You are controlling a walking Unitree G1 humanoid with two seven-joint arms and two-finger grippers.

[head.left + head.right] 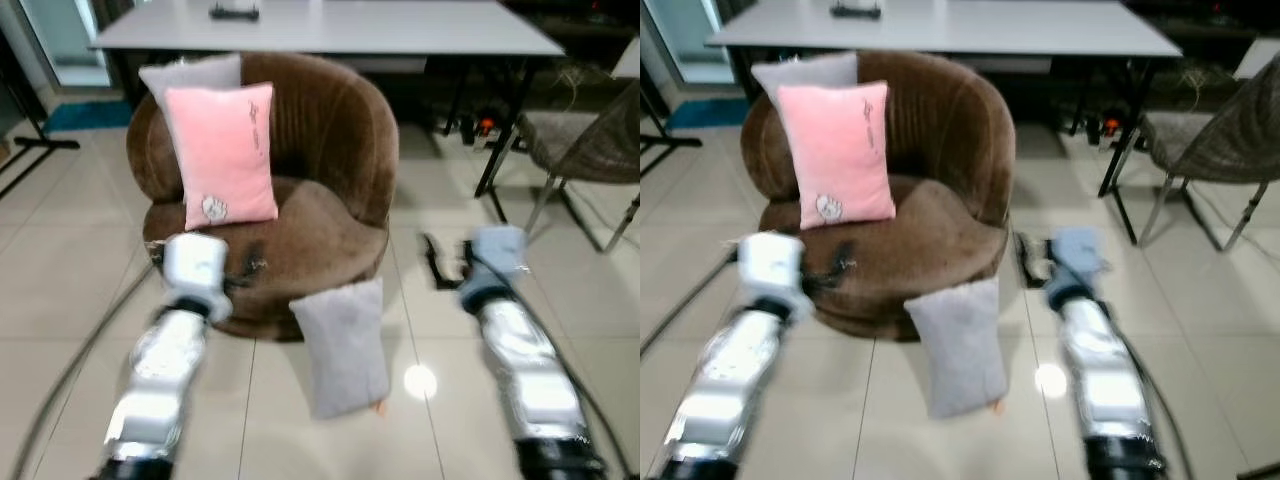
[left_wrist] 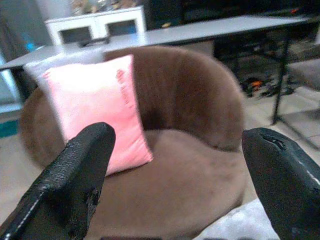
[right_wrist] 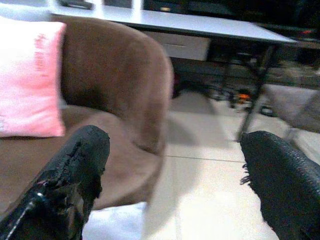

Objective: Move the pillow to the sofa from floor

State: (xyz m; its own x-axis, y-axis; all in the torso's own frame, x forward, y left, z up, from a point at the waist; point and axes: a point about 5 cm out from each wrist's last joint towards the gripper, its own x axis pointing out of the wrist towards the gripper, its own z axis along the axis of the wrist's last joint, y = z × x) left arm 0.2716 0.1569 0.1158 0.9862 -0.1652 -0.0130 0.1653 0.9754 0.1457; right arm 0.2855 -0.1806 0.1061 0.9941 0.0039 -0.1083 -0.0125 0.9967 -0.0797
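Brown sofa (image 1: 300, 200) dead ahead, seat half free beside pink pillow (image 1: 222, 152). Grey pillow (image 1: 343, 345) on floor tiles, leaning against sofa front. Left gripper (image 2: 175, 165) and right gripper (image 3: 170, 175) raised either side, fingers spread wide, empty, apparently lined up for two-sided pinch.

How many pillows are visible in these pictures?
3: a pink pillow on the brown sofa, a grey pillow behind it, and a grey pillow on the floor against the sofa's front.
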